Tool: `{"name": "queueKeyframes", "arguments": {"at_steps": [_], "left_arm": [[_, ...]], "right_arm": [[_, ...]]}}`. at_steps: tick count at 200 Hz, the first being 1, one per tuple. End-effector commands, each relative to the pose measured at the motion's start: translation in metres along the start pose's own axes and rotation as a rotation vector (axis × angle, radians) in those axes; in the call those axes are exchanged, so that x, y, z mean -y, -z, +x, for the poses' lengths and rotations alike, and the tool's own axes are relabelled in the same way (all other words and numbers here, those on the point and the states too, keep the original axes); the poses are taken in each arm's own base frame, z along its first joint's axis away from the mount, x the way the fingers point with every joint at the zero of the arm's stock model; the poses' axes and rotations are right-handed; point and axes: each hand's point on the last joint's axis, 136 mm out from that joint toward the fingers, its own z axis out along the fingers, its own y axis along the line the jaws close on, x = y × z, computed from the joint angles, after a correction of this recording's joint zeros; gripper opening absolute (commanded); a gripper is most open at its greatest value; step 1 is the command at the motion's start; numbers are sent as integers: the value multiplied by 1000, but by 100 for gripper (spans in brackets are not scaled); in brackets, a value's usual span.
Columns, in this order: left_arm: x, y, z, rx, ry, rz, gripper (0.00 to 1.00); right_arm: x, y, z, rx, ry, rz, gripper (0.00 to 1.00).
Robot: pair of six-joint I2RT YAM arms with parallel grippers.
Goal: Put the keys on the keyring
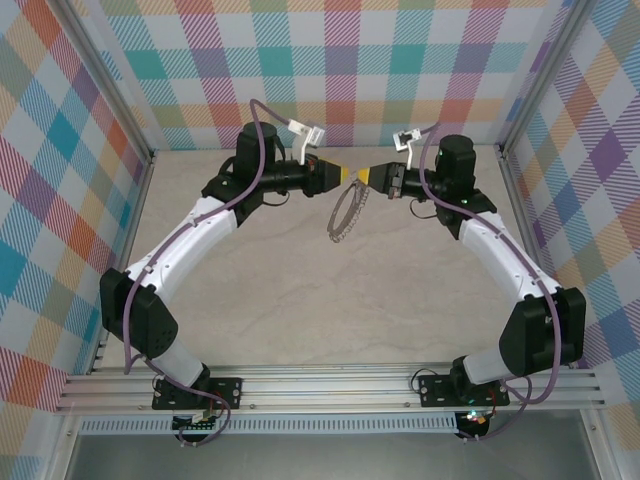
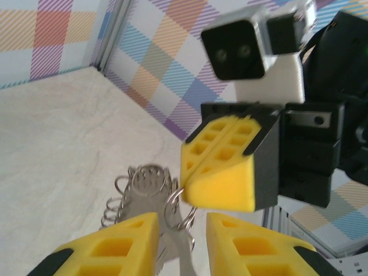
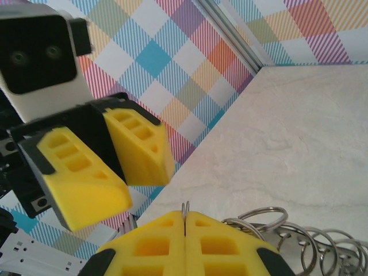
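You have the most open room on the near half of the bench (image 1: 320,310), the bare stretch between the two arms, closed at your end by the aluminium rail (image 1: 330,385). The work sits far from that space. Both grippers meet tip to tip in mid-span, close to the checked back wall (image 1: 330,80), and the side walls and their metal corner posts (image 1: 115,85) close in behind each wrist. That leaves little room rearward and plenty toward you.

The right gripper (image 1: 367,178) has its yellow fingers pressed together. In its wrist view a thin wire of the keyring (image 1: 347,215) stands pinched in the seam between them, and the other loops trail off to the side, high over the bench.

The left gripper (image 1: 346,176) is spread, with a clear gap between its fingers. In its wrist view the ring's loops run up through that gap without either finger closing on them, just in front of the right gripper's tip. From above, the ring trails from the meeting point toward you and slightly left.

A small round-headed piece (image 2: 148,181) sits among the loops, and you cannot tell whether it is the key.
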Motion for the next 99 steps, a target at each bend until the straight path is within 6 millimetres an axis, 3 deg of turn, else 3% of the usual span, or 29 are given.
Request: {"name": "queueKeyframes", "arguments": {"at_steps": [1, 77, 99], "left_arm": [[10, 15, -9, -4, -26, -13, 29], [6, 22, -12, -17, -42, 33, 31], [6, 26, -4, -55, -31, 68, 31]], "right_arm": [[-23, 7, -17, 26, 97, -24, 0], [-38, 8, -14, -53, 190, -67, 0], [-40, 8, -12, -76, 219, -77, 0]]}}
